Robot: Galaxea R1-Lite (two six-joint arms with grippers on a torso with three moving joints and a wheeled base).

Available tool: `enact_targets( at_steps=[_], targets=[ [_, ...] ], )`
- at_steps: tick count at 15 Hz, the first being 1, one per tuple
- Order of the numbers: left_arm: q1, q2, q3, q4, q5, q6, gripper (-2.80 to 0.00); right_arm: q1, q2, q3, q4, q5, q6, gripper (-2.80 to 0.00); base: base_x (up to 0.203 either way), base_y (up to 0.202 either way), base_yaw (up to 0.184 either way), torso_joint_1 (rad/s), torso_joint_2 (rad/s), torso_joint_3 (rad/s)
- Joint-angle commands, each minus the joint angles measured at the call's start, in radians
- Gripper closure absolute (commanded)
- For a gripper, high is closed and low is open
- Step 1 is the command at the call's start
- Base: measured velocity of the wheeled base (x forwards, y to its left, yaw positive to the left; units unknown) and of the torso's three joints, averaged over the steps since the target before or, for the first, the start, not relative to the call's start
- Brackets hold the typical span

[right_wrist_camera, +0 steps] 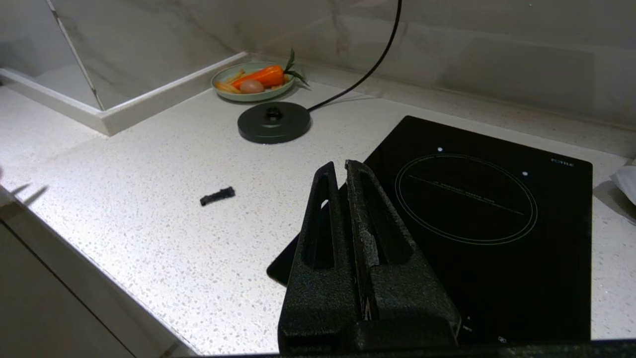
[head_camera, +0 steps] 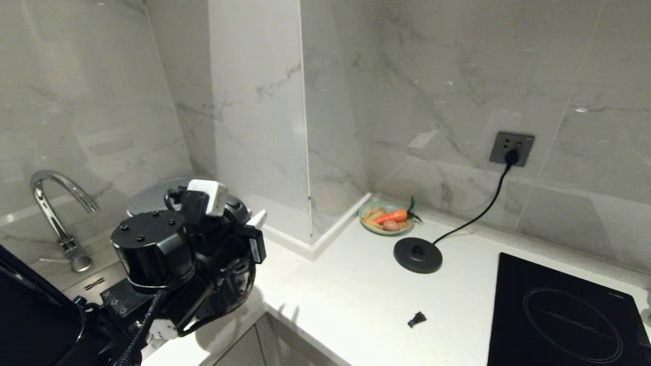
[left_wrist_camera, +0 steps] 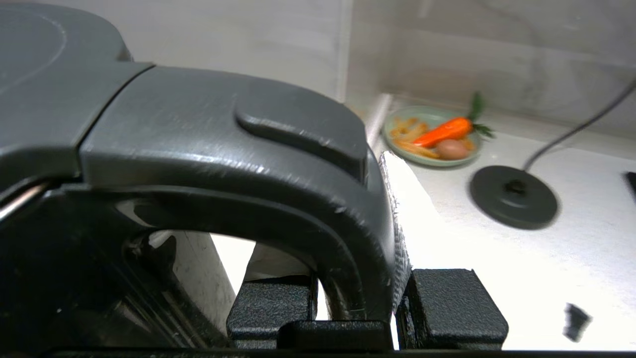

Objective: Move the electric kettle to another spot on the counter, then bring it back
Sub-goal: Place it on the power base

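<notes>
Two arms show, and only the left one is busy. Nearest the robot, the left gripper [left_wrist_camera: 360, 303] has its jaws closed on the curved handle of the kettle [left_wrist_camera: 208, 149], one finger on each side of the loop. In the head view the left arm hides most of the kettle [head_camera: 152, 195], which sits at the left end of the counter [head_camera: 356, 300] beside the sink tap [head_camera: 53, 213]; whether it rests on the counter or hangs just above it cannot be told. The right gripper [right_wrist_camera: 348, 171] hovers over the near edge of the black hob [right_wrist_camera: 487, 223], its fingers pressed together on nothing. Further out a small black clip [head_camera: 416, 319] lies on the counter. Beyond it stands the bare round kettle base [head_camera: 417, 254], its cord running up to the wall socket [head_camera: 511, 149]. Farthest back, by the wall, a green plate [head_camera: 379, 230] holds a carrot [head_camera: 391, 216].
</notes>
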State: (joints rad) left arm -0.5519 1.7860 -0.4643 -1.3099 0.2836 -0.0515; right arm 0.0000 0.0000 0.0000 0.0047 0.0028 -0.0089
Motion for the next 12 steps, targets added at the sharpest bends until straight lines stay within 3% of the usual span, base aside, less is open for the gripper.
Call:
enact_targets(
  at_steps=[1, 4, 12],
  targets=[
    [-0.013, -0.01, 0.003, -0.008, 0.0, -0.001, 0.0, 0.0, 0.0, 0.0, 0.0, 0.0, 0.0, 0.0, 0.0, 0.0, 0.0, 0.0, 0.0, 0.0],
    [-0.016, -0.01, 0.003, -0.008, 0.0, -0.001, 0.0, 0.0, 0.0, 0.0, 0.0, 0.0, 0.0, 0.0, -0.001, 0.0, -0.076, 0.001, 0.0, 0.005],
    [-0.02, -0.005, -0.002, -0.008, -0.001, -0.001, 0.0, 0.0, 0.0, 0.0, 0.0, 0.0, 0.0, 0.0, 0.003, 0.007, -0.174, 0.002, 0.0, 0.003]
  ],
)
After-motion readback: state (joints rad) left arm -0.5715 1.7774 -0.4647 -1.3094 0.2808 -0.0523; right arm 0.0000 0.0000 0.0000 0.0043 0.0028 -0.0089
